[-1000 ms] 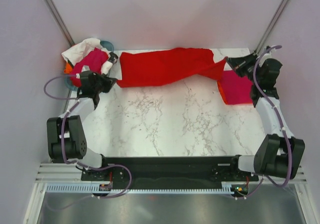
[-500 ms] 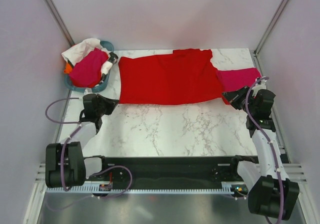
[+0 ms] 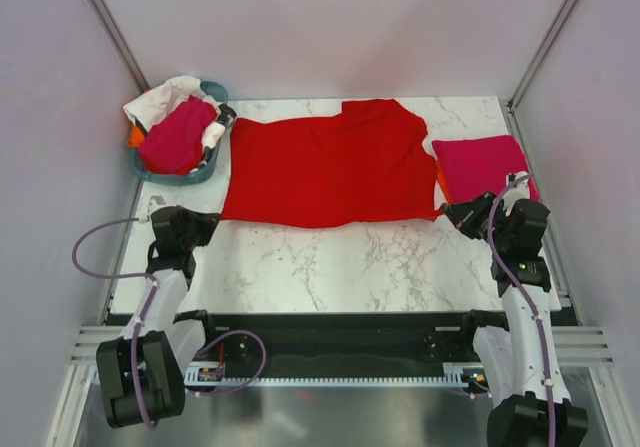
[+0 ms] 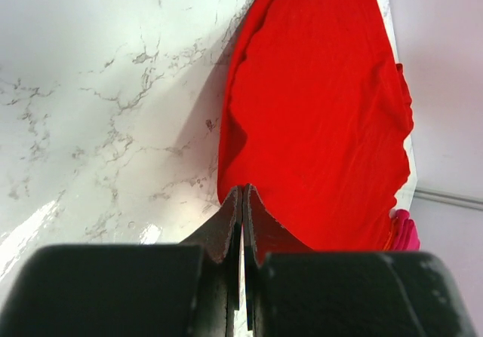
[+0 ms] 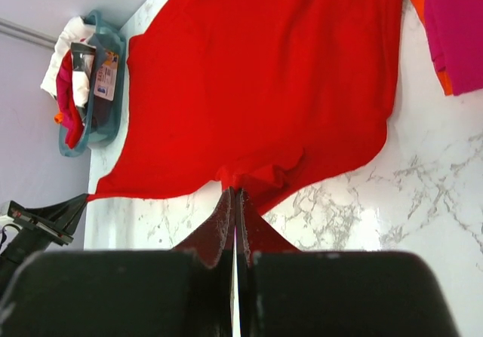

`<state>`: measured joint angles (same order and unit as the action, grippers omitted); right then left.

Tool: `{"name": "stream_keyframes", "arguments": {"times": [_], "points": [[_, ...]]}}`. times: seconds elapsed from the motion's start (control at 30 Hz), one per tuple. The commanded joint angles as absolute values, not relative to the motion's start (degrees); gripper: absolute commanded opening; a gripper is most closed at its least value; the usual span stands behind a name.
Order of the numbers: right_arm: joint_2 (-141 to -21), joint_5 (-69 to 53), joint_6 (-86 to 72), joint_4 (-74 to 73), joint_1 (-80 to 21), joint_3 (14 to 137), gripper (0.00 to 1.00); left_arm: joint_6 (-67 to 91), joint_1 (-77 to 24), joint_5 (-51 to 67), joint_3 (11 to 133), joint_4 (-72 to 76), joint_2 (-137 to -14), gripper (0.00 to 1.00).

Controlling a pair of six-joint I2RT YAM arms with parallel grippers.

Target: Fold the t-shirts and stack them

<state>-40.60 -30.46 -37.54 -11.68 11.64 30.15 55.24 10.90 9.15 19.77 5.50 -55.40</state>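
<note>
left gripper (image 4: 242, 195) has its two dark fingers pressed together, pinching the near left corner of the red t-shirt (image 3: 325, 162); cloth is seen entering between the tips in the left wrist view. right gripper (image 5: 232, 195) is likewise closed, with a small bunched fold of the same shirt's near right hem caught at its tips. the shirt runs away from both grippers toward the far edge, spread nearly flat between them, with its near hem pulled into a line from one gripper to the other. the fabric is plain, soft and matte, with shallow creases and a slight lift at the left edge that casts a shadow. it lies on the marble-pattern table (image 3: 340, 257), a glossy white surface with grey veining. just beside the shirt's right edge lies a folded magenta t-shirt (image 3: 482, 164), a neat rectangle, with a strip of an orange t-shirt (image 5: 426, 5) showing under its left edge. at the far left corner is a teal oval tub (image 3: 205, 174) of plastic, holding crumpled cloth: a white t-shirt (image 3: 160, 97) draped over the far rim, a magenta-pink one (image 3: 178, 135) on top, and a bit of orange cloth (image 3: 134, 139) at the left side.
</note>
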Motion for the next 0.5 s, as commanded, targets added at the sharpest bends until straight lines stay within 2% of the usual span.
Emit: {"name": "stream_keyframes", "arguments": {"times": [0.0, 0.23, 0.33, 0.47], "points": [[-37.1, -31.9, -35.51, -13.62, 11.6, 28.92, 0.0, 53.17, 11.25, 9.14, 16.8, 3.78, -51.43, 0.02], [-30.76, -28.83, -35.42, -17.23, 11.6, 28.48, 0.0, 54.84, 11.08, 7.82, 13.53, 2.46, -45.35, 0.02], [-32.6, -27.95, -35.77, -15.3, 11.6, 30.32, 0.0, 54.84, 11.16, 7.91, 14.67, 2.99, -46.4, 0.02], [-41.2, -27.25, -36.73, -11.96, 11.51, 34.97, 0.0, 54.76, 11.16, 8.09, 17.31, 3.43, -50.09, 0.02]]}}
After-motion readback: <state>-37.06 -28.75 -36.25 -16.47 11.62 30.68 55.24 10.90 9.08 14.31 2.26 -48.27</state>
